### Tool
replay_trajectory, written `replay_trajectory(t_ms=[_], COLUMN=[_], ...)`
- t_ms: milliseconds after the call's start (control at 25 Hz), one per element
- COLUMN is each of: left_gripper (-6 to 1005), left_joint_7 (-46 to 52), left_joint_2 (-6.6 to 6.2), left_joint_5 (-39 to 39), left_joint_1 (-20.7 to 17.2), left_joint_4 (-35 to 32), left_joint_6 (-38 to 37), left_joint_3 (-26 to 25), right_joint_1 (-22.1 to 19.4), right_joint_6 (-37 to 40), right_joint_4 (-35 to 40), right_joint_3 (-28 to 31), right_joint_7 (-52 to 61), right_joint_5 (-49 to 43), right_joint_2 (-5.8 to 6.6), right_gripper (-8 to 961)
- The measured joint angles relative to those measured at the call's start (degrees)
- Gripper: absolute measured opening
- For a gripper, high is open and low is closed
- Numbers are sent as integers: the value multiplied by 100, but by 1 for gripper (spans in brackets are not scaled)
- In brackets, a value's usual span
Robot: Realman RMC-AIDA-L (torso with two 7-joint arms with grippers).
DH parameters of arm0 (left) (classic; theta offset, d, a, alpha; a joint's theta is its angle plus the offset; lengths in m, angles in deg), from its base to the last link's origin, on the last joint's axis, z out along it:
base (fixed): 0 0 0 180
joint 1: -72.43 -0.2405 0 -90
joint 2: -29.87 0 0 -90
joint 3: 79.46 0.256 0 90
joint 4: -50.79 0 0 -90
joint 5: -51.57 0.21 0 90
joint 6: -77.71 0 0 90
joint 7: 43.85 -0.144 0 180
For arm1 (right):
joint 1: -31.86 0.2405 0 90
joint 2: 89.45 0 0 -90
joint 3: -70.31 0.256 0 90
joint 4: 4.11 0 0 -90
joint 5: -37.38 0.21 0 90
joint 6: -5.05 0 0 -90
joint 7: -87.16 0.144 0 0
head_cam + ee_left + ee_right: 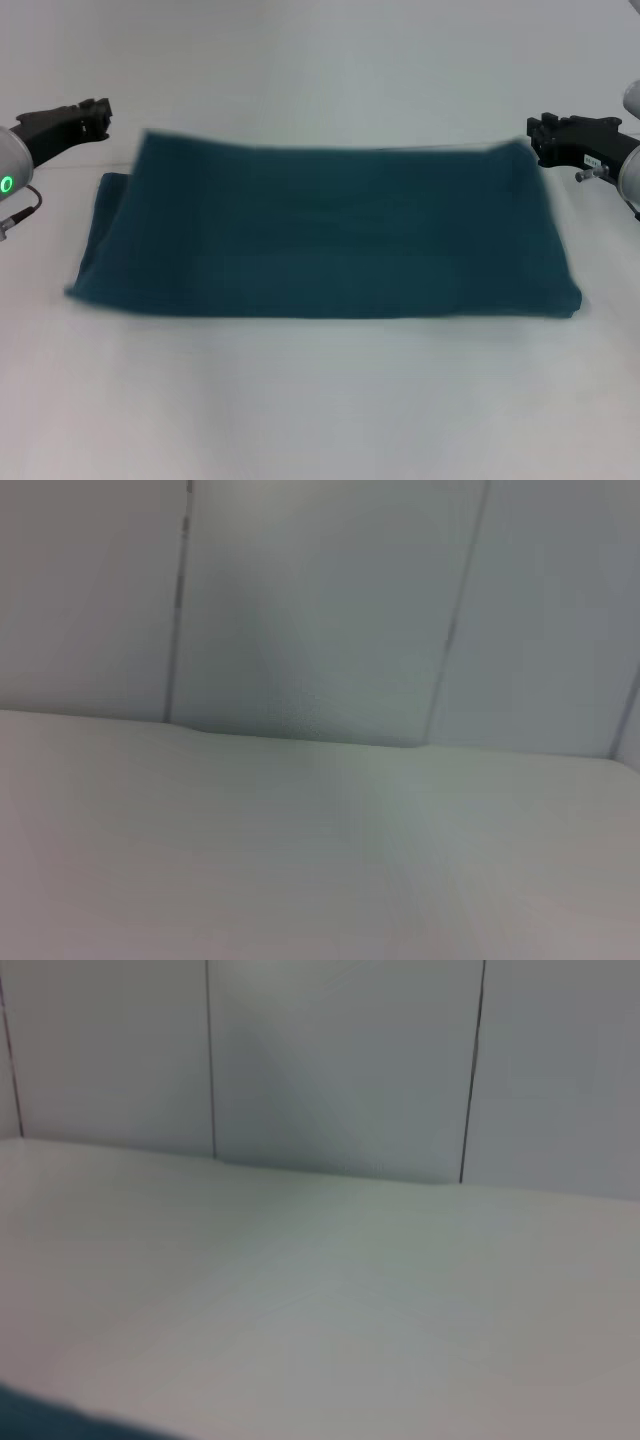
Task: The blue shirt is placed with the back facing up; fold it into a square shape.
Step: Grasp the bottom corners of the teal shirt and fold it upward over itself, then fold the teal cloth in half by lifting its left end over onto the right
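The blue shirt (330, 235) lies on the white table as a wide, plain dark teal rectangle, with a narrower layer sticking out at its left end. Its far edge looks blurred. My left gripper (98, 115) hovers just beyond the shirt's far left corner and holds no cloth. My right gripper (538, 138) hovers just off the far right corner, also apart from the cloth. In the right wrist view only a sliver of the blue shirt (40, 1422) shows at one corner. The left wrist view shows no shirt.
The white table (320, 400) extends in front of the shirt and to both sides. A pale panelled wall (320, 600) stands behind the table's far edge, also seen as the wall (340, 1060) in the right wrist view.
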Motion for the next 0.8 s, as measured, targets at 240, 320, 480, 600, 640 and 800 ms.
replay_trajectory(t_ms=[240, 320, 480, 600, 640, 800], left_gripper=[218, 293, 445, 543, 565, 653], left_joint_7=[-26, -34, -38, 163, 299, 864], left_joint_2=[14, 26, 26, 8, 5, -32], left_joint_5=[-151, -270, -363, -428, -421, -409], left_joint_1=[7, -74, -155, -422, -526, -968], left_joint_4=[28, -4, -20, -176, -260, -638], left_joint_6=[431, 447, 417, -67, -311, -1489], left_joint_3=[-2, -3, -4, -5, -5, 101], right_joint_1=[132, 145, 93, -69, -140, -499], right_joint_6=[-493, -460, -305, 173, 388, 1113], right_joint_4=[1, 20, 9, 35, 55, 188], right_joint_3=[-45, -42, -42, -141, -222, -734], right_joint_7=[19, 45, 194, 821, 1082, 2149], right_joint_5=[40, 137, 320, 273, 250, 169], right_joint_2=[-35, -6, 80, 224, 285, 552], right_gripper=[190, 198, 365, 542, 592, 760])
